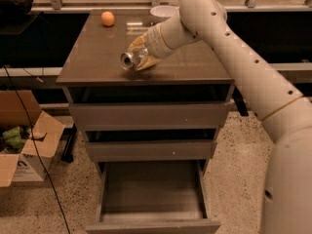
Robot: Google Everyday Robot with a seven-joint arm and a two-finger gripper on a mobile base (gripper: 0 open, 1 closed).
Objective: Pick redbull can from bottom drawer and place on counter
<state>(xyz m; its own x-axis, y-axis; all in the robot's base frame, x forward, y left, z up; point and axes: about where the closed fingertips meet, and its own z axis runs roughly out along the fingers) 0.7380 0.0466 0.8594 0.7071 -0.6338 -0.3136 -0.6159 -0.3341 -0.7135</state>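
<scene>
My gripper (138,55) is opening around the redbull can (130,59), a slim silver can on its side with its round end facing the camera. It hangs low over the counter (97,57), near the middle of the slab; I cannot tell whether the can touches the top. The arm reaches in from the right across the counter. The bottom drawer (151,194) is pulled open below, and its inside shows nothing in it. The two drawers above it are closed.
An orange fruit (107,18) sits at the counter's back left. A white bowl (163,10) sits at the back, partly hidden by my arm. An open cardboard box (22,150) stands on the floor at the left, with a black cable beside it.
</scene>
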